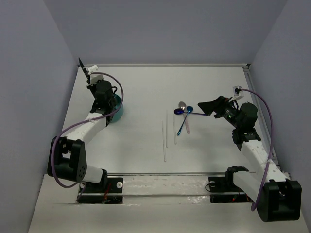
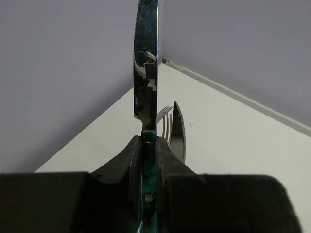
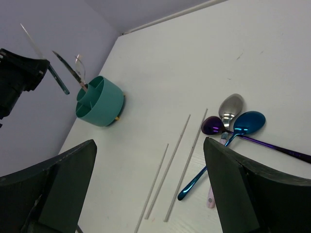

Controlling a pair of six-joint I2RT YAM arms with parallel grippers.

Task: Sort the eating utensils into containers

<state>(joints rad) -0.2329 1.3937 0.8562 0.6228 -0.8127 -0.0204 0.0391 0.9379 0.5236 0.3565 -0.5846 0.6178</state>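
The teal caddy (image 1: 117, 111) stands at the left; in the right wrist view (image 3: 99, 101) a knife and a fork stand in it. My left gripper (image 2: 148, 145) is shut on a teal-handled knife (image 2: 146, 87), blade up. In the top view the left gripper (image 1: 92, 77) hangs just above and left of the caddy. A fork (image 2: 165, 118) and another knife blade (image 2: 179, 132) show behind it. My right gripper (image 3: 150, 194) is open and empty to the right of three pale chopsticks (image 3: 171, 162). Silver (image 3: 231, 105), purple (image 3: 212, 125) and blue (image 3: 249, 121) spoons lie to its left.
The spoons (image 1: 183, 109) and chopsticks (image 1: 165, 138) lie mid-table in the top view, with my right gripper (image 1: 207, 107) beside the spoons. Walls close the table on the left, back and right. A raised rail (image 1: 160, 64) runs along the far edge.
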